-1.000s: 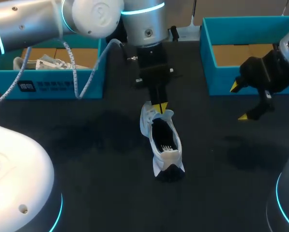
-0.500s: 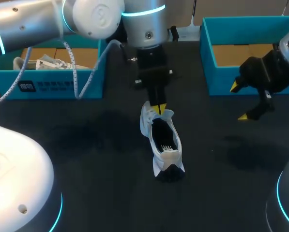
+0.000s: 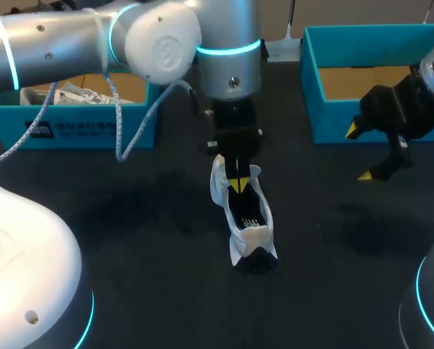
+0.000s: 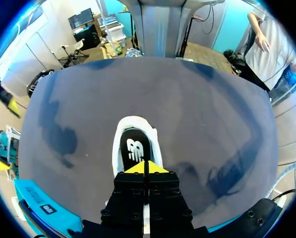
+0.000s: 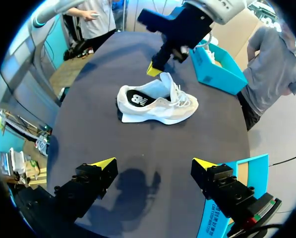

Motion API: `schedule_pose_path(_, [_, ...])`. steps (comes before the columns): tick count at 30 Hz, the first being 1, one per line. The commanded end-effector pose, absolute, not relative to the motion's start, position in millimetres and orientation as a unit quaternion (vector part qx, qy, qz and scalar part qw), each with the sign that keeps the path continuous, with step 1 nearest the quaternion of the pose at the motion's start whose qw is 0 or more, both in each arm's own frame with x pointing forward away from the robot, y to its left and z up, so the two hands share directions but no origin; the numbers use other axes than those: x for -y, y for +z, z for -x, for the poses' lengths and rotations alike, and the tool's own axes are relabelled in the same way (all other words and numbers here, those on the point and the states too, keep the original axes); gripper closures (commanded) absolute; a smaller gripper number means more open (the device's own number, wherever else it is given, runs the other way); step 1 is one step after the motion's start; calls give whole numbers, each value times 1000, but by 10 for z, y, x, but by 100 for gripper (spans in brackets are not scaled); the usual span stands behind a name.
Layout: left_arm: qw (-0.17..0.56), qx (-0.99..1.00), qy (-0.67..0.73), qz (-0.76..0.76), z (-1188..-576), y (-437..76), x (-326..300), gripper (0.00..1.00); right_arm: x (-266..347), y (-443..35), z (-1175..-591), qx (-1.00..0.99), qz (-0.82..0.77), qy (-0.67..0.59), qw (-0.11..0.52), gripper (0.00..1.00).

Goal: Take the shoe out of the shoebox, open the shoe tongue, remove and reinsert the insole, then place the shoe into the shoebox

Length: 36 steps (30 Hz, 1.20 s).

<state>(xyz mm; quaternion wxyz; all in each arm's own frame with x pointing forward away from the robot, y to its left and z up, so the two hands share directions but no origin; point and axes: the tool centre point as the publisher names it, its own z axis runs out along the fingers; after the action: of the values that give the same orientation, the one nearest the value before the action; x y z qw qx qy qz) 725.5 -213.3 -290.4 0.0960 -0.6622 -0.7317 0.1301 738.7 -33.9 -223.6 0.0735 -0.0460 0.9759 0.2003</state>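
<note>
Shoe (image 3: pixel 246 218) lies out on the counter under the left gripper (image 3: pixel 237 185), its tips pressed together at the tongue (image 5: pixel 166 82); can't tell if it's pinched. Right gripper (image 5: pixel 153 162) hangs wide apart, well off. Looks like the insole-reinserting step. Next, move the shut tips down into the shoe, onto the insole (image 4: pixel 134 148).

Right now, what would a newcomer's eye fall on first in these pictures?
The white shoe stands on its sole in the middle of the dark table, with the left pincer, yellow tips pressed together, right at its tongue. Next comes the right pincer, hanging open off to the right, in front of a teal shoebox.
</note>
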Motion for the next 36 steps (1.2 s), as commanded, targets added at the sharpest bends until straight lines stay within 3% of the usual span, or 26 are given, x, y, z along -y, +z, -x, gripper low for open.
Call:
schedule_pose_path(1, [102,731,117,664,-7205,-3044,2261,100,337,-2241,-7378,-976,45,199,75,0])
schedule_pose_path(36, [45,761,31,647,-7258,-4000,2367,100,337,-2241,-7378,-976,45,199,75,0])
